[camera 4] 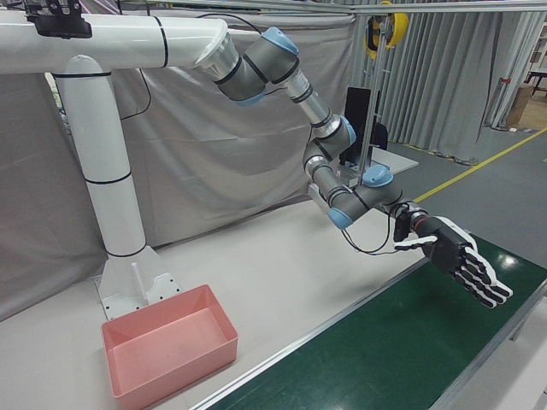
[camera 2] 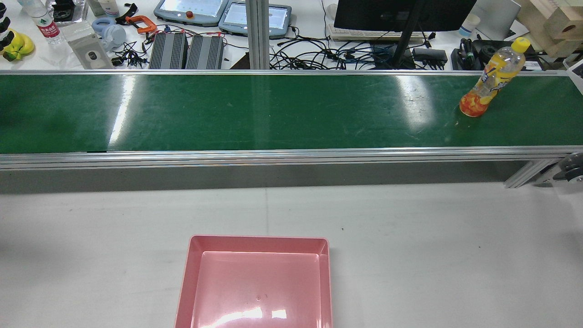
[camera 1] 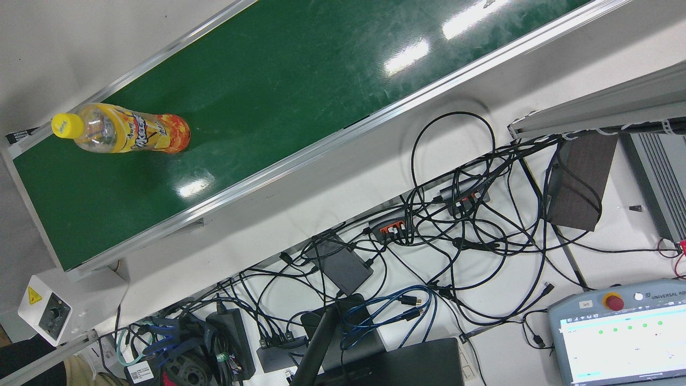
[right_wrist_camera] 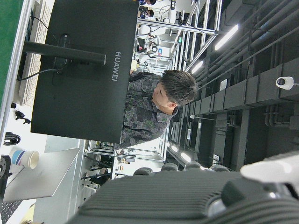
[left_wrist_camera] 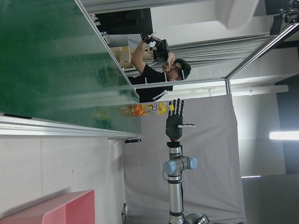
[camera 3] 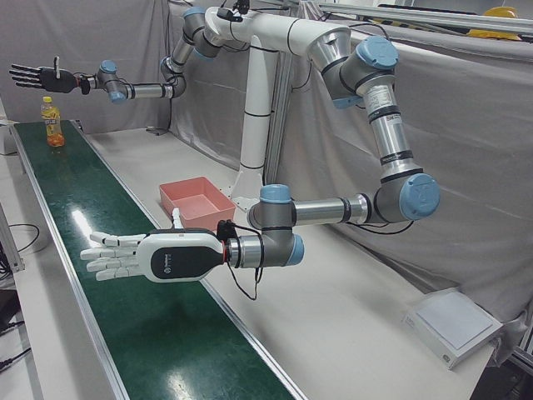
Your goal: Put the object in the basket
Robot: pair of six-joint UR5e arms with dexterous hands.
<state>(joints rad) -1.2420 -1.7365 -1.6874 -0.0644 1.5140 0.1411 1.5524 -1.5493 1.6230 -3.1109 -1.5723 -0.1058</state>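
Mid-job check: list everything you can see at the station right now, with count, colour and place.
bottle: one, yellow cap and orange-yellow label, upright on the belt at the robot's right end
basket: one, pink, empty, on the table before the belt
conveyor belt: one, green, across the station
table: one, white, between robot and belt
teach pendants: two, grey, on the desk beyond the belt
monitor: one, black, same desk
cables: many, black, same desk
left robot hand: white and black, open, over the belt
right robot hand: black, open, over the belt
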